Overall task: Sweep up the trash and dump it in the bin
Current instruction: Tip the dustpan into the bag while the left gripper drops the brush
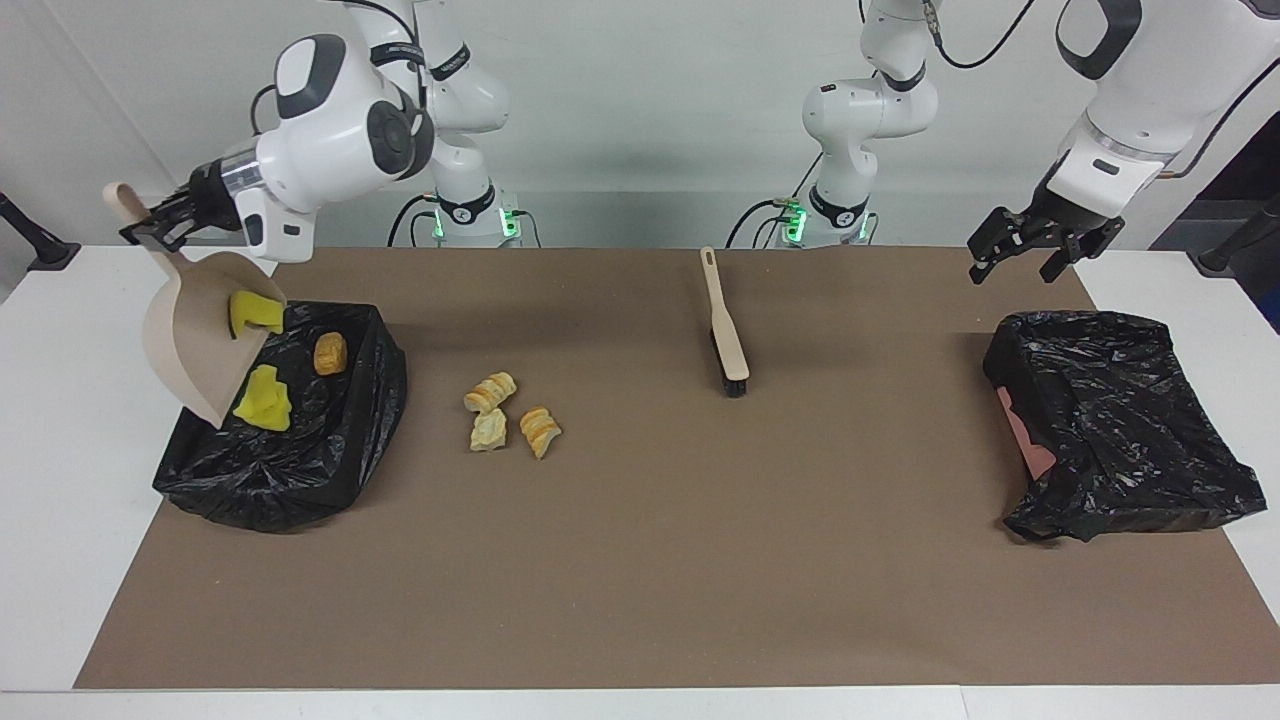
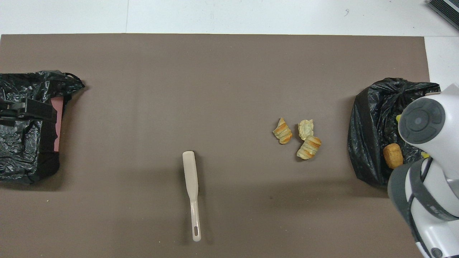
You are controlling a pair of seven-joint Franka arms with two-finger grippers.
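Observation:
My right gripper (image 1: 142,230) is shut on the handle of the beige dustpan (image 1: 195,340). The pan hangs tilted, mouth down, over the black-bagged bin (image 1: 350,440) at the right arm's end of the table. One yellow trash chunk (image 1: 258,312) lies at the pan's lip. Another yellow chunk (image 1: 263,400) and a brown roll (image 1: 330,353) (image 2: 392,156) lie in the bin. Three striped pastry pieces (image 1: 510,412) (image 2: 306,138) sit on the brown mat beside the bin. My left gripper (image 1: 1015,268) waits open, raised over the other end of the table.
The beige brush (image 1: 725,325) (image 2: 192,186) lies on the mat near the middle, bristles down, handle toward the robots. A second black-bagged bin (image 1: 1110,420) (image 2: 21,150) with a pink side stands at the left arm's end. The right arm hides part of the first bin in the overhead view.

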